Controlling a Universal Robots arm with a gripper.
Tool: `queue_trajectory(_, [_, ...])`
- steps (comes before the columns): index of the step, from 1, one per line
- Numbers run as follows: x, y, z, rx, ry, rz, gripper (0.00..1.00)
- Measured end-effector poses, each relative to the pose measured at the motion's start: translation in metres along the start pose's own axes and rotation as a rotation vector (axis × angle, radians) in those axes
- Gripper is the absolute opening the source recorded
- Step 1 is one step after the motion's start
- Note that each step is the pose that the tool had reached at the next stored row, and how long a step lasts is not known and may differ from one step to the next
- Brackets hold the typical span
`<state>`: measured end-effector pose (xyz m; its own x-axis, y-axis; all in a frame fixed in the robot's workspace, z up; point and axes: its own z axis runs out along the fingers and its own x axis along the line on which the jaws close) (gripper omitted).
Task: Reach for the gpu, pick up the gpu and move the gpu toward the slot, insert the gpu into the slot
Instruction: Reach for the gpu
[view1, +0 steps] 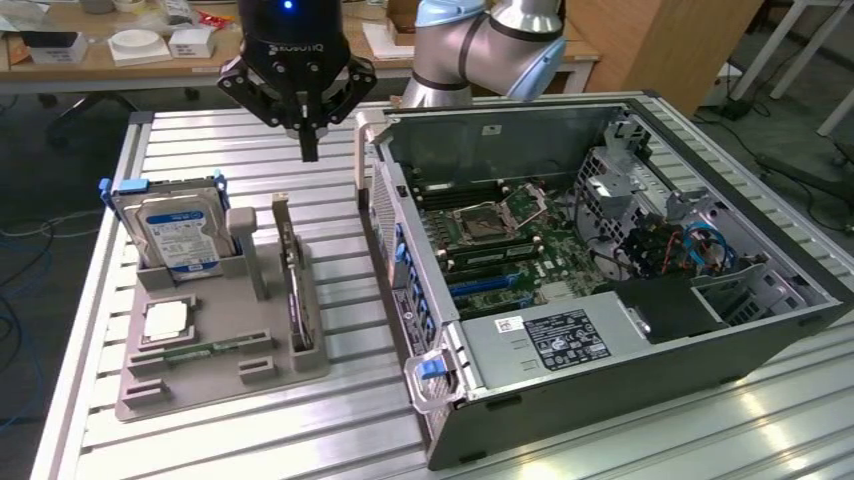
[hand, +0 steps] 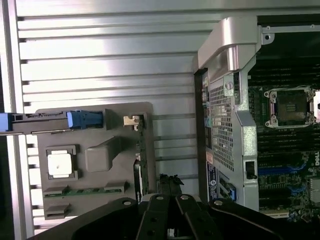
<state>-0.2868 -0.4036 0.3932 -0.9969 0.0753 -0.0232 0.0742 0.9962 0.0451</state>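
The gpu (view1: 296, 290) stands edge-on in a groove of the grey holder tray (view1: 214, 375), its metal bracket at the far end. In the wrist view the gpu (hand: 138, 170) is a thin dark blade on the tray. My gripper (view1: 310, 150) hangs above the table, beside the card and a little toward the case. Its fingers meet in a point and hold nothing. The wrist view has the gripper (hand: 169, 187) close beside the card's near end. The blue slot (view1: 487, 285) lies on the green motherboard inside the open case, and appears as the slot (hand: 277, 170) in the wrist view.
A silver hard drive (view1: 174, 225) with a blue label stands in the tray, with a processor (view1: 164, 320) and a green memory stick (view1: 200, 352) in front of it. The open computer case (view1: 601, 330) fills the exterior view's right. The slatted metal table (view1: 334, 420) carries everything.
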Motion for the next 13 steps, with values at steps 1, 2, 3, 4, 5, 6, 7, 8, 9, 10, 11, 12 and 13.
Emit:
queue_trajectory(1, [0.001,-0.0002,0.0000,0.0000,0.0000,0.000,0.10])
queue_trajectory(2, [0.002,-0.0003,-0.0001,0.0000,0.0000,0.000,0.10])
queue_trajectory(3, [0.003,-0.0004,-0.0001,0.0001,0.0001,0.000,0.10])
queue_trajectory(4, [0.004,-0.0006,-0.0001,0.0000,0.0001,0.000,0.10])
queue_trajectory(5, [0.005,-0.0007,-0.0001,0.0000,0.0001,0.000,0.10])
queue_trajectory(6, [0.006,-0.0008,-0.0002,0.0000,0.0002,0.000,0.10])
queue_trajectory(7, [0.007,-0.0010,-0.0002,0.0000,0.0002,0.000,0.10])
queue_trajectory(8, [0.008,-0.0011,-0.0002,0.0000,0.0002,0.000,0.10])
queue_trajectory(9, [0.009,-0.0013,-0.0002,0.0000,0.0002,0.000,0.10])
queue_trajectory(10, [0.010,-0.0014,-0.0002,0.0000,0.0003,0.000,0.10])
queue_trajectory(11, [0.011,-0.0015,-0.0003,0.0001,0.0004,0.000,0.10])
queue_trajectory(12, [0.012,-0.0016,-0.0003,0.0000,0.0003,0.000,0.10])
queue_trajectory(13, [0.013,-0.0018,-0.0003,0.0000,0.0005,0.000,0.10])
